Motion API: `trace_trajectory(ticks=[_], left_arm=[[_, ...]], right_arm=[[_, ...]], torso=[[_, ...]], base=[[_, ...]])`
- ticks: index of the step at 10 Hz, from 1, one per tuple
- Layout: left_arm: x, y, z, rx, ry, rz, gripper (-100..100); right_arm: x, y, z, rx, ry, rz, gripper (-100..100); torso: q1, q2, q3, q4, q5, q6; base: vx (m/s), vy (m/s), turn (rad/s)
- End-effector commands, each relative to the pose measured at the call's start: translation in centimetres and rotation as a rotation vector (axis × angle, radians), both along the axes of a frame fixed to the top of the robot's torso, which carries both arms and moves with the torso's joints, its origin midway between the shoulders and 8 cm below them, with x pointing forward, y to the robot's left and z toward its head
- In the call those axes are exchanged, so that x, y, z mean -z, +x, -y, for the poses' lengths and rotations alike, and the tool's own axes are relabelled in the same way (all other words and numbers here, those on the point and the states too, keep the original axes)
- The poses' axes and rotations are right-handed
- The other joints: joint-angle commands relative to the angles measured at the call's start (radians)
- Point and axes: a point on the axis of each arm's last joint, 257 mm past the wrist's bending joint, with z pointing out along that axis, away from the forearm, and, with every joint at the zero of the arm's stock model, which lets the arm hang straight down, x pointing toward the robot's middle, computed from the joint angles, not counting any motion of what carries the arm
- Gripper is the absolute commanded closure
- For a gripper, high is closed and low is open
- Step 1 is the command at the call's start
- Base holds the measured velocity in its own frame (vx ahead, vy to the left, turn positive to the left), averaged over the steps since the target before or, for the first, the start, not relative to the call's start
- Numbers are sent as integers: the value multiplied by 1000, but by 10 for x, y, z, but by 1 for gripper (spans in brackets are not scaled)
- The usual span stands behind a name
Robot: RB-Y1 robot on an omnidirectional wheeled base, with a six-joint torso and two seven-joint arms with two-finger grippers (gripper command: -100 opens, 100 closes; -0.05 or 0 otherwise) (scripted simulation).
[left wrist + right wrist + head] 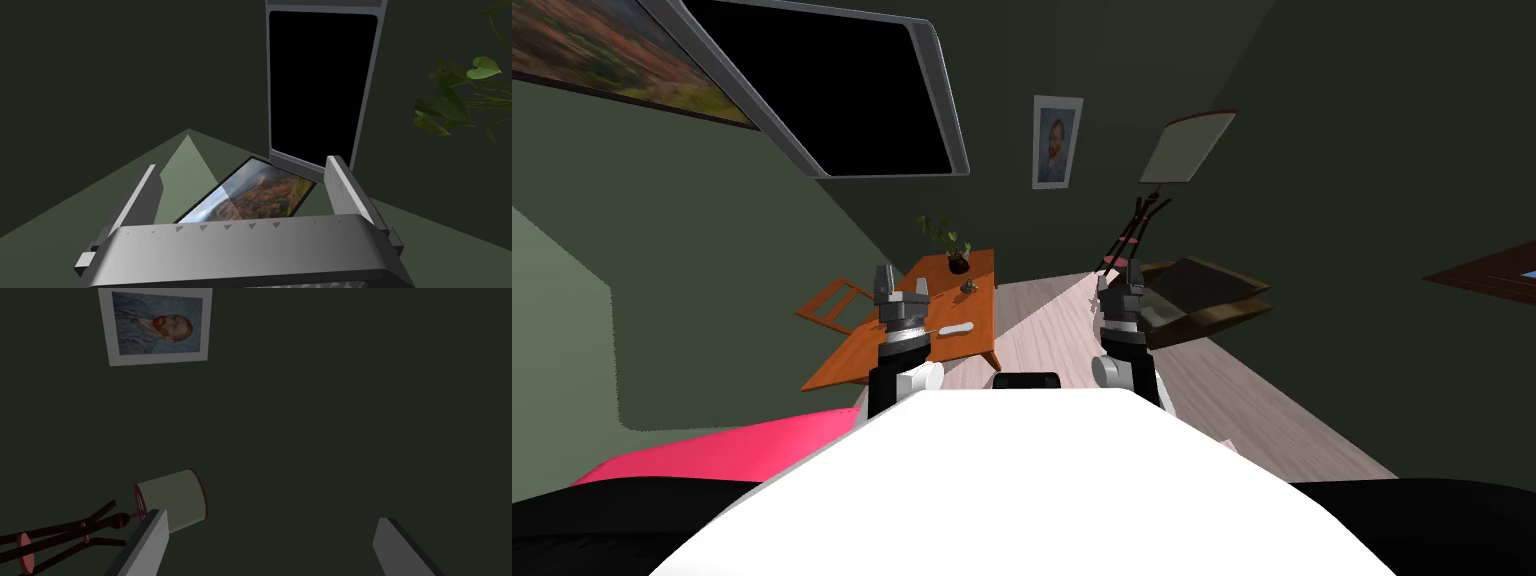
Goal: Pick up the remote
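A pale, slim remote (pixel 953 329) lies on the orange-brown low table (pixel 862 355) ahead of me to the left. My left gripper (pixel 900 288) is raised above the table's near half, just left of the remote, and its fingers (pixel 345 192) stand open with nothing between them. My right gripper (pixel 1119 285) hangs over the floor to the right, also open and holding nothing; its fingers (pixel 150 540) show wide apart in the right wrist view.
On the table's far end stand a potted plant (pixel 952 245) and a small dark object (pixel 970 287). A dark armchair (pixel 1202 295) and a tripod floor lamp (pixel 1184 150) stand at the right. A pink surface (pixel 722 450) lies near left.
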Motion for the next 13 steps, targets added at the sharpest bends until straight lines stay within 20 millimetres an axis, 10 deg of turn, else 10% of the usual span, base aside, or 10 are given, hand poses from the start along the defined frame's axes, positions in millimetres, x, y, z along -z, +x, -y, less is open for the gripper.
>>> trace_trajectory(ticks=[1, 13], left_arm=[[11, 8, 0, 25, 9, -41, -100], [127, 63, -50, 103, -178, -403, -100]], right_arm=[[0, 0, 0, 0, 0, 0, 0], [0, 0, 0, 0, 0, 0, 0]], torso=[[0, 0, 0, 0, 0, 0], [-1, 4, 2, 1, 0, 0]], base=[[-14, 3, -114], [-50, -10, -184]])
